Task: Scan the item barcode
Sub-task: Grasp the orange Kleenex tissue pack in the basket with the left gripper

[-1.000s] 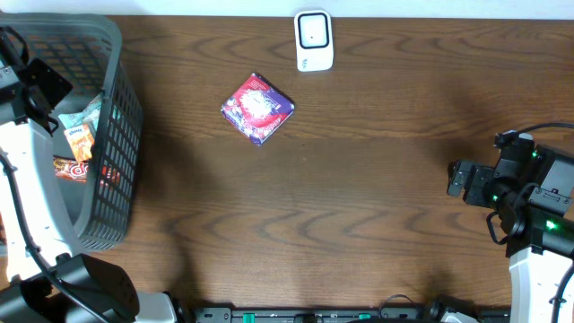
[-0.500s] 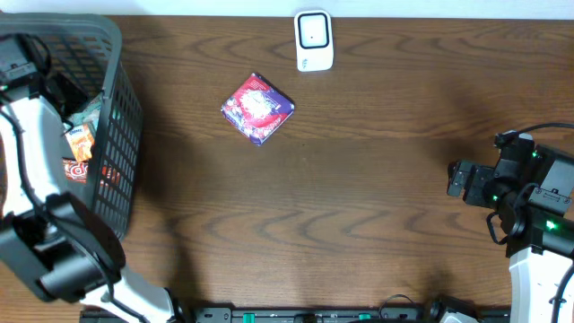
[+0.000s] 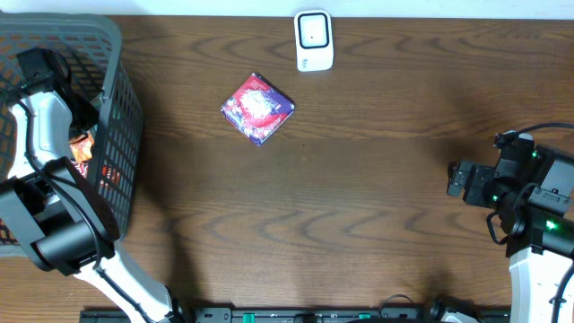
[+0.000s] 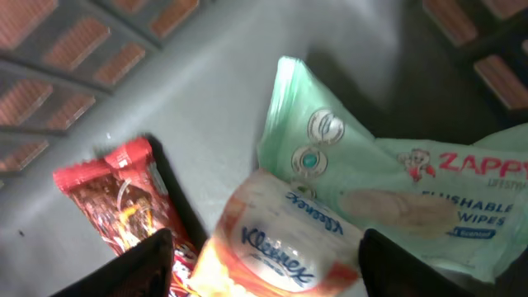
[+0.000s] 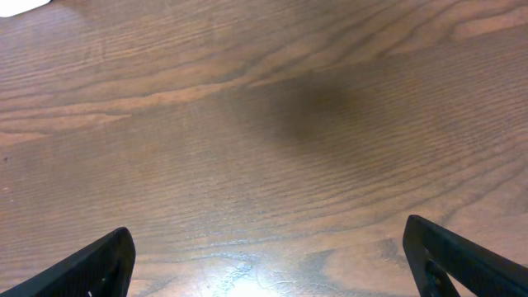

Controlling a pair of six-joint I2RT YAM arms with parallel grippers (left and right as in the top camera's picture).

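Two jaws of the left gripper [image 4: 268, 266] straddle the tissues [image 4: 276, 239] inside the basket [image 3: 121, 54], narrower than a second ago but not yet clamped, so pickup for scanning looks close; right gripper [image 5: 276, 260] stays wide apart, well right of the basket

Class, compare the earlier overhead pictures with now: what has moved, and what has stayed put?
The left arm swung over the basket and reached inside. The left fingers now straddle the Kleenex pack, not closed on it. The purple packet, the scanner and the right fingers stayed put.
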